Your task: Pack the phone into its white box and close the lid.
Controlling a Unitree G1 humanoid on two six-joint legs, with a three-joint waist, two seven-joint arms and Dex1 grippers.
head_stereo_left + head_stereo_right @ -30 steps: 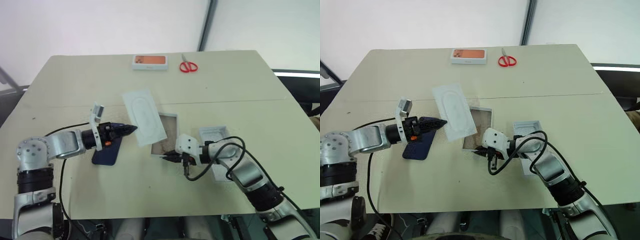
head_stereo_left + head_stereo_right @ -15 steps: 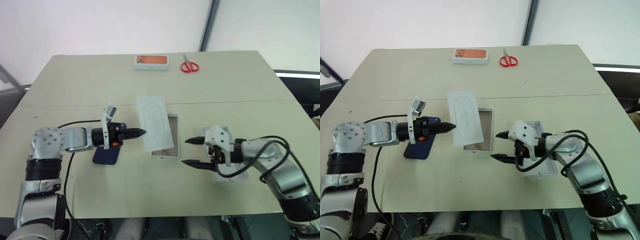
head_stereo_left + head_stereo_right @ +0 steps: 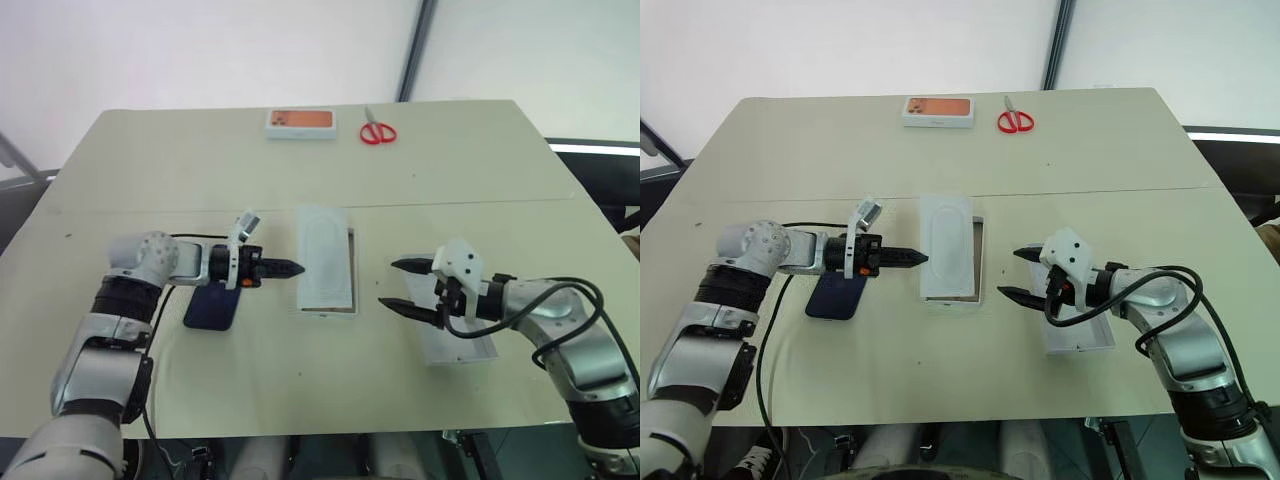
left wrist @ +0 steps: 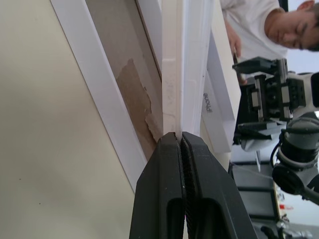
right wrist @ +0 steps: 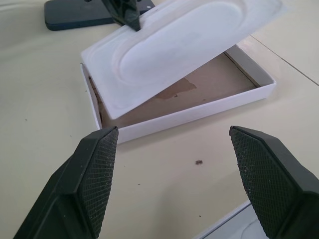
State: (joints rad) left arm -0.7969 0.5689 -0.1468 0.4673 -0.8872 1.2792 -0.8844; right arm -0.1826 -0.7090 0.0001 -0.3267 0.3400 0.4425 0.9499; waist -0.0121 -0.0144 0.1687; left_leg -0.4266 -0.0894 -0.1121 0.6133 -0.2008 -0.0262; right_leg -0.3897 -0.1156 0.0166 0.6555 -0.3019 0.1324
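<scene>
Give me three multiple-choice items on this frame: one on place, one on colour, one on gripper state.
1. Where does the phone lie?
A. inside the white box
B. on the table, on the robot's left of the white box
C. beside the scissors

2. What colour are the scissors' handles?
A. red
B. blue
C. black

3. What is the left gripper doing?
A. standing open
B. shut on the phone
C. shut on the insert card

Key: 1 B, the phone rests flat beside the white box. 2 A, red loops. 3 C, it pinches the insert card's edge over the box.
</scene>
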